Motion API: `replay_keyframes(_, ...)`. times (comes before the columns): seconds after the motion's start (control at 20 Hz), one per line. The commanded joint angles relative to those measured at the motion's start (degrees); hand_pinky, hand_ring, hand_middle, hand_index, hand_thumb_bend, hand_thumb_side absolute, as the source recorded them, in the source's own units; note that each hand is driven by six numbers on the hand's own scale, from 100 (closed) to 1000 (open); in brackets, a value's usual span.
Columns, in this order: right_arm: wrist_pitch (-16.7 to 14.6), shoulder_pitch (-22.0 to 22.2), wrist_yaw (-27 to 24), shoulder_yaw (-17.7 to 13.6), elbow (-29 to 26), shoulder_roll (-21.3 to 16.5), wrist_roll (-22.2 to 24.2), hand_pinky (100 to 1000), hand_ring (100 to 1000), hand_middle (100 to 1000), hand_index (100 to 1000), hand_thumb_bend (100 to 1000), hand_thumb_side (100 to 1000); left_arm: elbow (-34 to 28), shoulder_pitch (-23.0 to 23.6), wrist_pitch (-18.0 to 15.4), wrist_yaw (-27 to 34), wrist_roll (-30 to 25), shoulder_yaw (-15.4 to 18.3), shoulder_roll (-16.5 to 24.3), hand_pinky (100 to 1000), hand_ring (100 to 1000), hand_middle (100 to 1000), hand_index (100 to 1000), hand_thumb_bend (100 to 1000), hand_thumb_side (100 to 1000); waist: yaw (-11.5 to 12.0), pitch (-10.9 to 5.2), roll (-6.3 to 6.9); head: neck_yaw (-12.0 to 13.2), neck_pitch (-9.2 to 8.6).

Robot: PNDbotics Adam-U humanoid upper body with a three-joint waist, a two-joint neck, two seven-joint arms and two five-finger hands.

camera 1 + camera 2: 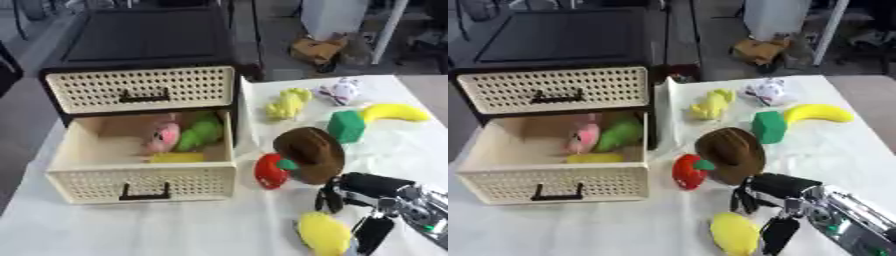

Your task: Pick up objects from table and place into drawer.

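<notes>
Right eye view shows the right hand (pixel 776 212) at the lower right, dark fingers hanging down, seemingly uncurled and holding nothing. Just left of its fingertips lies a yellow rounded soft toy (pixel 733 233) on the white-covered bench (pixel 623 225). Just beyond sit a brown hat-shaped plush (pixel 730 148) and a red plush fruit (pixel 687 171). Farther left, the cream perforated drawer (pixel 140 184) stands pulled out, holding pink, green and yellow toys.

The robot's right hand (pixel 767 212) is black, with slim dark fingers and a silver metal wrist with exposed mechanical parts. Behind it, the silver metal forearm (pixel 852 224) shows small green marks along its shiny surface.
</notes>
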Motion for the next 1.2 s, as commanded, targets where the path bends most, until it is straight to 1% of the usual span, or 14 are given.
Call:
replay_keyframes(0.05,0.1,0.1,0.4,-0.1,0.6,-0.7,-0.1,579,657,493,697,964,489,-0.9,0.0,-0.2,0.0,0.0,0.8,1.0,128,250,306,728,100,876,0.0,-0.47,0.26,0.0,-0.33)
replay_keyframes(0.35,0.1,0.2,-0.8,-0.2,-0.9,-1.4,-0.5,563,628,468,659,915,453,-0.9,0.1,-0.2,-0.2,0.2,0.8,1.0,128,251,307,728,100,878,-0.2,-0.57,0.27,0.1,-0.42)
replay_keyframes(0.5,0.3,0.2,-1.6,-0.2,-1.9,-1.7,-0.2,560,621,467,656,899,439,-0.9,0.2,-0.1,-0.3,0.1,0.8,1.0,128,251,307,727,100,879,-0.3,-0.60,0.28,0.0,-0.56)
replay_keyframes(0.75,0.8,0.3,-3.6,-0.5,-4.4,-2.6,0.9,559,612,476,664,905,404,-0.9,0.3,-0.1,-0.4,0.1,0.8,0.9,129,252,308,727,100,879,-0.3,-0.61,0.28,0.1,-0.79)
replay_keyframes(0.85,1.1,0.3,-4.4,-0.7,-5.7,-3.0,1.3,559,609,479,665,894,398,-0.9,0.4,0.0,-0.5,0.1,0.8,0.9,129,252,308,727,100,878,-0.4,-0.61,0.26,0.0,-0.90)
replay_keyframes(1.0,1.8,0.2,-5.4,-1.1,-6.8,-3.4,1.9,556,603,482,668,913,369,-0.9,0.4,0.1,-0.6,0.3,0.9,0.8,129,253,308,726,100,876,-0.3,-0.60,0.31,0.0,-1.22)
replay_keyframes(1.15,2.6,0.0,-6.4,-1.3,-7.5,-3.3,2.1,549,591,464,648,866,362,-0.9,0.5,0.0,-0.8,0.5,0.9,0.8,130,253,308,727,100,876,-0.2,-0.58,0.40,-0.1,-1.53)
replay_keyframes(1.2,2.8,-0.1,-6.6,-1.3,-7.5,-3.3,2.1,548,591,464,648,867,361,-0.9,0.5,0.0,-0.9,0.5,0.9,0.7,130,253,308,727,100,876,-0.2,-0.56,0.42,-0.1,-1.61)
